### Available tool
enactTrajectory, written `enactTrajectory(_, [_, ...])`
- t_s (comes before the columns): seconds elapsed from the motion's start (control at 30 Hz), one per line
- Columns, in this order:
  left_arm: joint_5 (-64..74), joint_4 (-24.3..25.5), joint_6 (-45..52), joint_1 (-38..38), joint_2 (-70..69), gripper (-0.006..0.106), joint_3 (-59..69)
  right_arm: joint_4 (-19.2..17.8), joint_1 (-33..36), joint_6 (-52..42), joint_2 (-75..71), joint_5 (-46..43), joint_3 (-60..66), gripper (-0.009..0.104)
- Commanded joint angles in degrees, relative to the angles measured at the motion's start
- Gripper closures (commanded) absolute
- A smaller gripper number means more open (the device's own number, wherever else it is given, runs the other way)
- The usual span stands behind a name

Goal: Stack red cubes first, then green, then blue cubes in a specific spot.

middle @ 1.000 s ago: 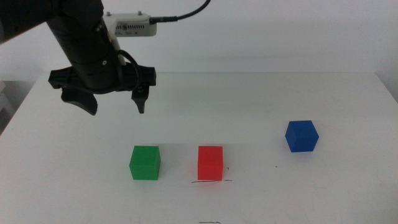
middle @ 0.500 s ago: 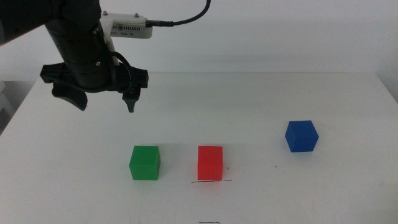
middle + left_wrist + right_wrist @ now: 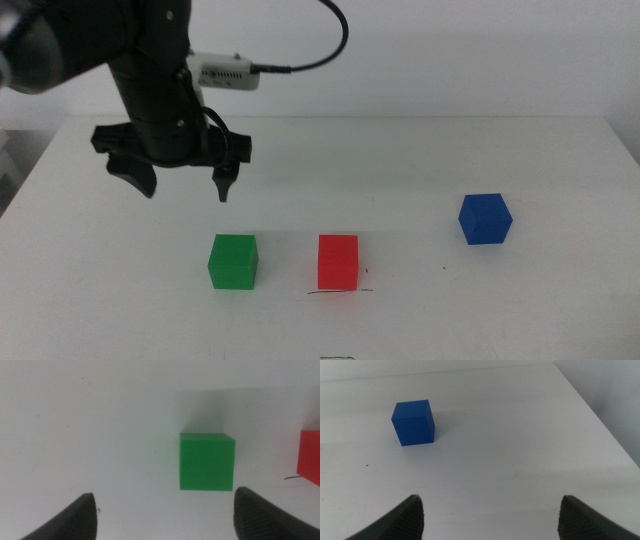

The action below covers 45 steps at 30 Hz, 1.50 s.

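White table [image 3: 420, 160] | small matte red cube [image 3: 338, 262] sits on black pen line [image 3: 340, 292] | left gripper [image 3: 185, 180] open above small matte green cube [image 3: 233, 262] | right gripper [image 3: 490, 510] open, waiting well away from small matte blue cube [image 3: 485, 218] | we risk nudging red when grabbing green.

Red cube [image 3: 338, 261], green cube [image 3: 233, 261], blue cube [image 3: 485, 218], seemingly white table [image 3: 420, 160].
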Motion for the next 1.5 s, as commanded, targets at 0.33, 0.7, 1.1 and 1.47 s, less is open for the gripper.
enactTrajectory(0.33, [-2.42,-4.12,1.25,-0.15,3.82,0.007,-1.28,-0.86,-0.45,-0.57,-0.84,-3.34,-0.28,0.021])
enactTrajectory(0.7, [-4.19,-7.43,4.1,-0.15,8.76,0.007,-1.28,-0.86,-0.45,-0.57,-0.84,-3.34,-0.28,0.021])
enactTrajectory(1.1, [-5.79,-8.76,5.58,-0.15,12.31,0.007,-1.28,-0.86,-0.45,-0.57,-0.84,-3.34,-0.28,0.021])
enactTrajectory(1.47, [-5.38,-11.67,6.65,-0.15,14.85,0.007,-1.28,-0.86,-0.45,-0.57,-0.84,-3.34,-0.28,0.021])
